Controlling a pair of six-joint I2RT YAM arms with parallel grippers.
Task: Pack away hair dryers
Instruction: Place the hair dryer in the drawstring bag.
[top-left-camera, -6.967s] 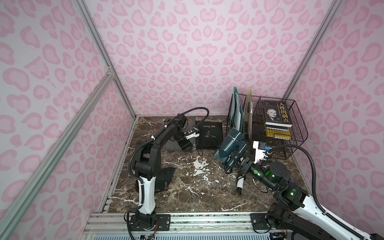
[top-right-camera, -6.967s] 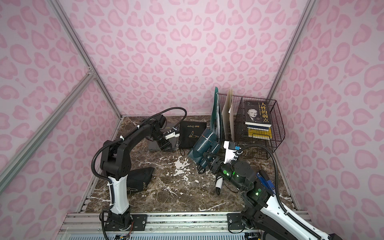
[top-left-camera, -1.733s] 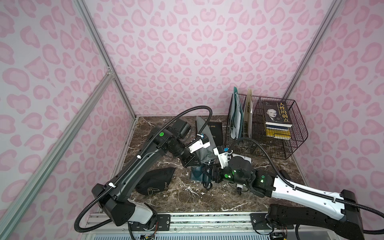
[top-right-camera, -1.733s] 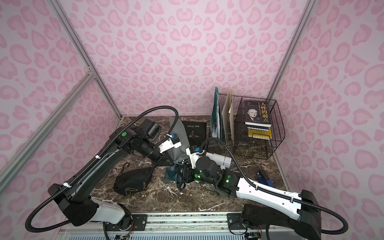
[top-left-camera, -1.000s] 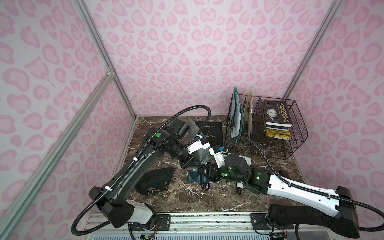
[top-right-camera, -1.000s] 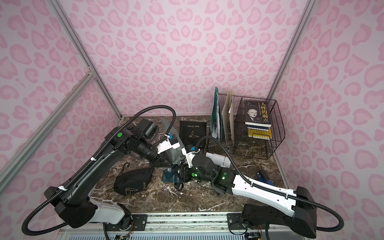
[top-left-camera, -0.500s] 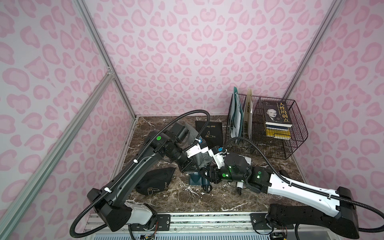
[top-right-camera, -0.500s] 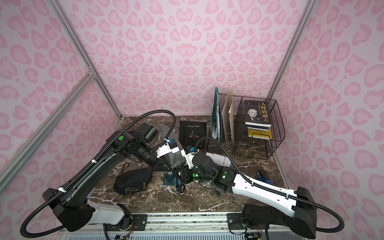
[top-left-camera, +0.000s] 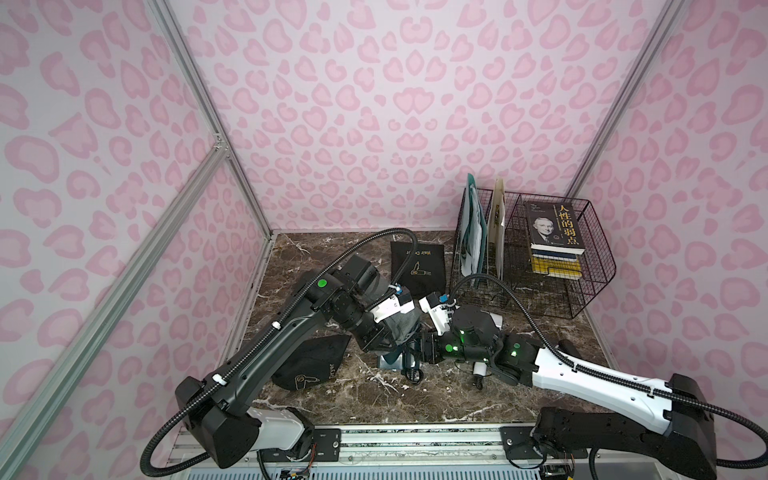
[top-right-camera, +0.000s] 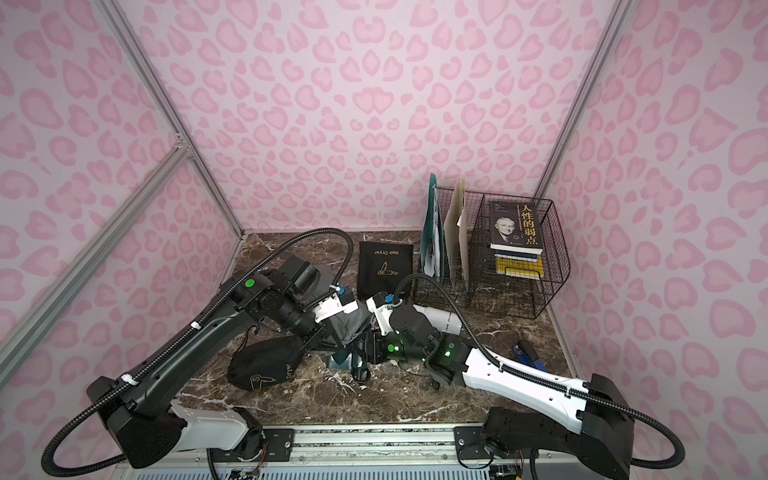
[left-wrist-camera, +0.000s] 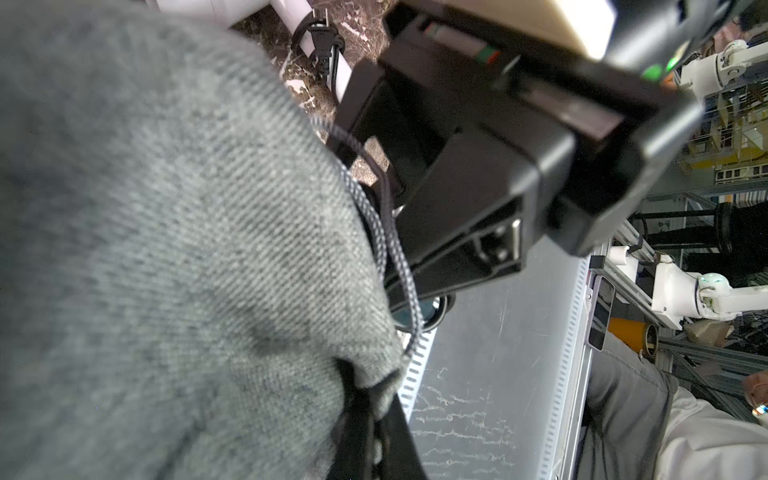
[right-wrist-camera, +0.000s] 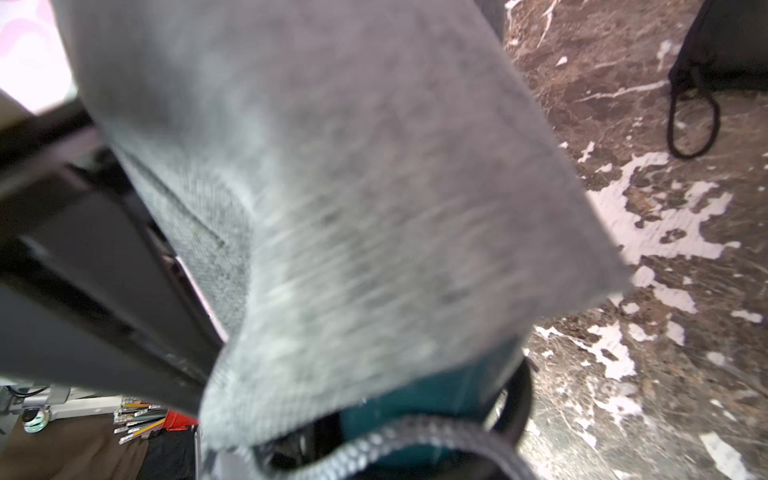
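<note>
Two arms met over the middle of the counter. The left tool was pinched tight on the edge of a grey pouch and held it up off the counter. The right tool looked clamped on the teal dryer. That dryer was well up over the middle of the counter, right at the mouth of the pouch. From the camera on the right arm, the grey cloth lay over the top of the teal dryer, so part of it was already under the cloth. Its black cord hung in a bundled loop above the counter.

I think the step was sliding this dryer into the grey pouch, and it was only partly in. Next, the right tool would need to push the dryer deeper while the left tool kept the mouth held wide. The cord would have to go in too, or it could snag on the rim.

The white dryer lay on the counter behind the right arm, near the wire basket in the back right corner. It was not in any pouch. A flat black pouch lay by the back edge, maybe waiting for it. A fat black pouch sat near the left edge and looked full, but I could not see inside.
</note>
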